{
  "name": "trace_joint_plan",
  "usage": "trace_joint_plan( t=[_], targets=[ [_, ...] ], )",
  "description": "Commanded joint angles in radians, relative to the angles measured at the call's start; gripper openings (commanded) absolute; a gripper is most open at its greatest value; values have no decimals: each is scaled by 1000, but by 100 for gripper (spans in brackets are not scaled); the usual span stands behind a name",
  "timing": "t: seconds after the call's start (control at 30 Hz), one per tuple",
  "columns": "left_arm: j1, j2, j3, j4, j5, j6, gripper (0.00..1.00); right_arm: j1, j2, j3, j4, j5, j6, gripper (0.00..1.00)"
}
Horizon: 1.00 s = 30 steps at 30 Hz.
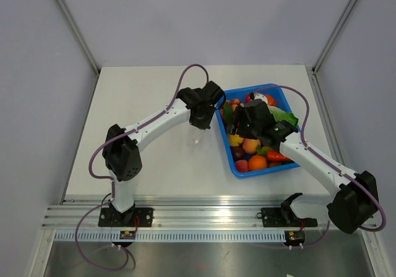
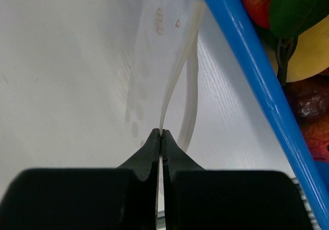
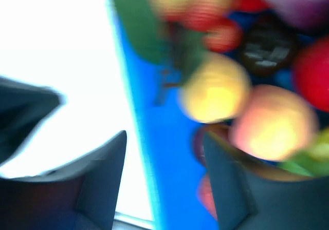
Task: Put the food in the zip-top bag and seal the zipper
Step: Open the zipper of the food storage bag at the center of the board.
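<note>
The left claw (image 2: 161,134) is clenched on the zip-top bag (image 2: 162,30) edge. The right claw (image 3: 164,135) is released over the blue tray (image 3: 121,60). The peach fruit (image 3: 272,122) beside it may deflect a grasp of the dark food (image 3: 267,48) ahead.

The zip-top bag (image 2: 164,50) was thin, clear plastic film, smooth and faintly glossy, and its zipper (image 2: 193,96) was a thicker, milky plastic strip. The worktop (image 2: 61,86) had a white matt finish with a fine grain, the blue tray (image 2: 241,55) was smooth, glossy moulded plastic, and the jaws of the left gripper (image 2: 161,133) looked like matt black plastic. The rail (image 1: 204,210) at the worktop's near edge was dull, brushed silver metal, and the left arm (image 1: 154,121) wore smooth white plastic shells.
</note>
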Motion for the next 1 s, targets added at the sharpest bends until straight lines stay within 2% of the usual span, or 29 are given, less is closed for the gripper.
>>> trace_joint_plan(
  t=[0.0,0.07,0.13,0.27,0.57,0.97],
  targets=[
    [2,-29,-10,82,78,-9,0,59,-10,-7,135,-41,106,56],
    [2,-36,-25,102,106,-11,0,74,1,-21,196,-74,136,45],
    [5,-43,-40,116,130,-12,0,94,33,-12,248,-108,166,38],
    [5,-51,-59,133,158,-22,0,157,108,42,254,-95,177,41],
    [19,-112,-83,130,160,-17,0,157,196,80,265,-42,192,43],
    [31,-207,-120,126,186,-8,0,155,348,212,265,-50,196,44]
  ],
)
